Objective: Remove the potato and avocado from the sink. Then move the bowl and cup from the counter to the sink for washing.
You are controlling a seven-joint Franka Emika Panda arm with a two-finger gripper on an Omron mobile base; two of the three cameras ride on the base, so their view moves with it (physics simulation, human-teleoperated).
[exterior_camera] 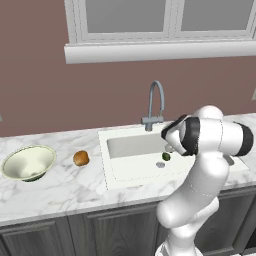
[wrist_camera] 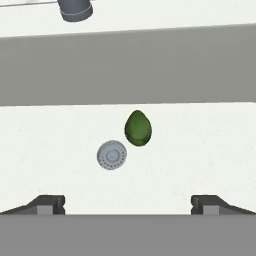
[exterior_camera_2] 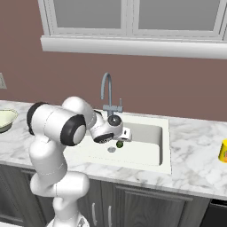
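The dark green avocado (wrist_camera: 138, 128) lies on the white floor of the sink (exterior_camera: 116, 176), just beside the grey drain (wrist_camera: 111, 155). My gripper (wrist_camera: 129, 205) hangs open above the basin, pointing down at the avocado, with nothing between its fingers and a clear gap to the fruit. From the right base view the hand (exterior_camera_2: 124, 134) sits just over the avocado (exterior_camera_2: 119, 143). The orange-brown potato (exterior_camera: 81, 158) rests on the marble counter (exterior_camera: 60, 195) left of the sink. Further left stands the pale bowl (exterior_camera: 29, 163). The yellow cup (exterior_camera_2: 223, 150) is on the counter far right.
The grey gooseneck faucet (exterior_camera: 156, 105) rises behind the sink, its spout end (wrist_camera: 75, 9) over the basin's back part. A brown wall and a window sill run behind the counter. Dark cabinet doors sit below.
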